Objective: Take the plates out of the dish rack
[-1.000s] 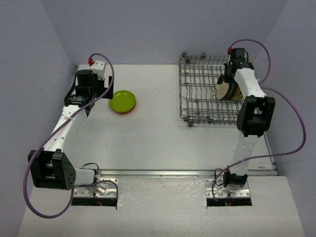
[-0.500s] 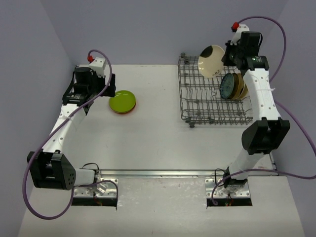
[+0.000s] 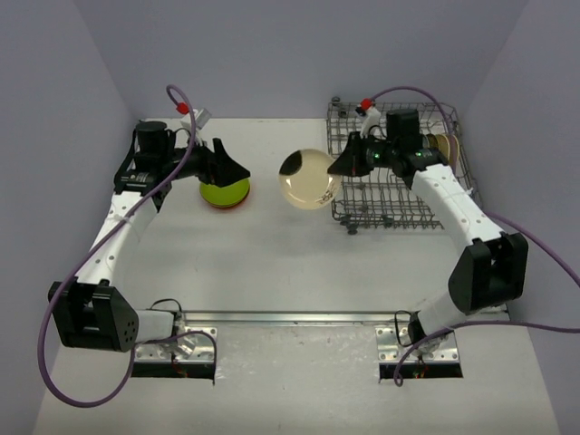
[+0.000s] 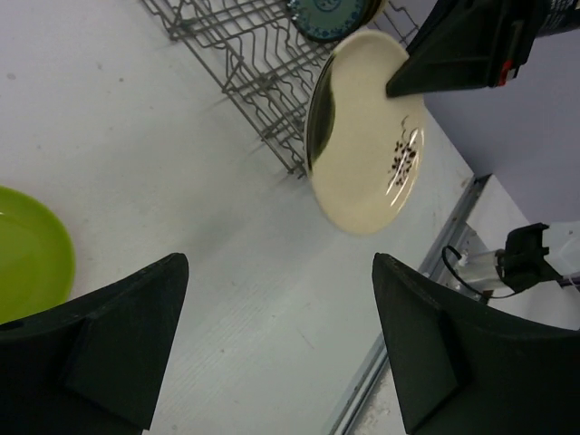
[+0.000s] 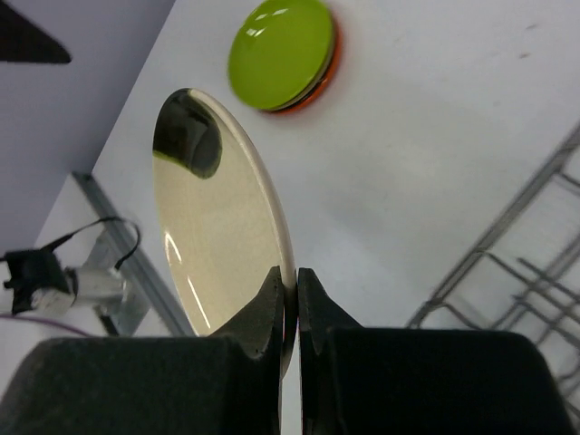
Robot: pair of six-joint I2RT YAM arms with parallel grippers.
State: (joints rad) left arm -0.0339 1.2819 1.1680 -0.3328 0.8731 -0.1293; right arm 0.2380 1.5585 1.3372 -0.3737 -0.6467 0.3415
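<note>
The right gripper (image 3: 337, 169) is pressed together on the rim of a cream plate (image 3: 308, 178). It holds the plate in the air above the desk (image 3: 272, 263), just outside the dish rack (image 3: 390, 204), at the rack's nine o'clock side. The plate is round, glossy and pale cream. It has a dark patch at its edge and a small dark drawing like a sprig on its face. It is tilted only a little from flat, with the face turned toward the left arm.

The rack is of grey wire and sits at about two o'clock on the desk. At its far side stand a teal patterned plate (image 4: 331, 14) and a tan plate (image 3: 444, 145).

At about ten o'clock on the desk, a lime green plate (image 3: 225, 190) lies on top of an orange-red plate (image 5: 319, 89). The left gripper (image 3: 231, 170) hovers close by this stack, its fingers spread wide, with nothing between them.
</note>
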